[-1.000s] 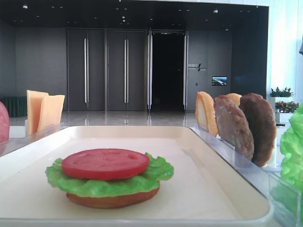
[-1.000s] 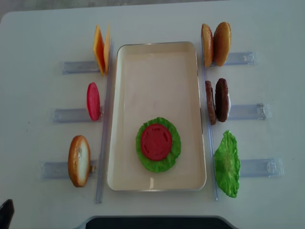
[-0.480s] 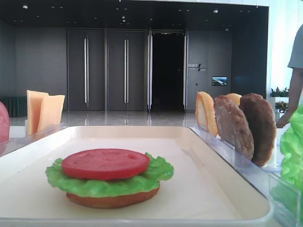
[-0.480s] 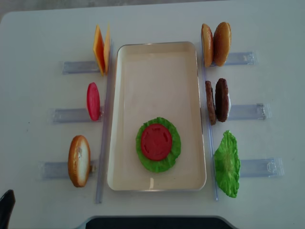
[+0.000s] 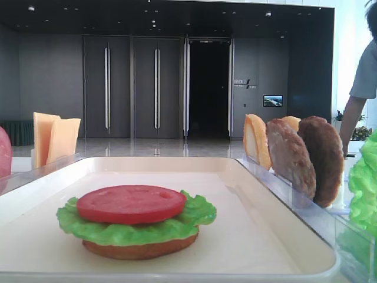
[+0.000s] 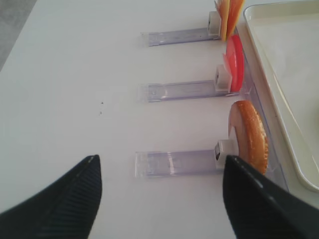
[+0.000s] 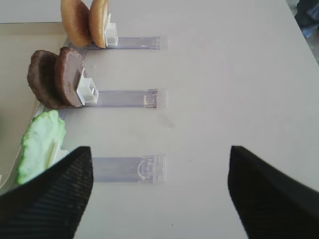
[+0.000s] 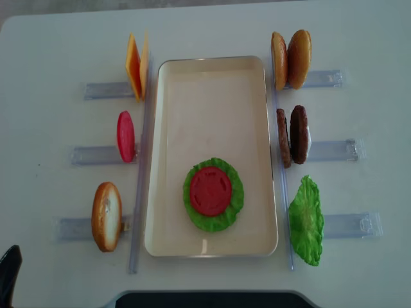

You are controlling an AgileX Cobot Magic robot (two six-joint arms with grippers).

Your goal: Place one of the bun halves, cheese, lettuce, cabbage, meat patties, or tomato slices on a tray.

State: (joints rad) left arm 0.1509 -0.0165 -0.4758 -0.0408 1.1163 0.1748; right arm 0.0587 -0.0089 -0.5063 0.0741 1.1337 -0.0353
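both pincers, left pincer [image 6: 157, 199] and right pincer [image 7: 159, 191], stand apart and empty. ahead of the left pincer, the upright bun half [image 6: 247, 134] may tip if clipped.

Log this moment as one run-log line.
tray: bun, lettuce, tomato slice stacked | left gripper: open | right gripper: open

A tomato slice [image 8: 210, 190] lies on lettuce [image 8: 213, 219] in the tray [image 8: 212, 77]
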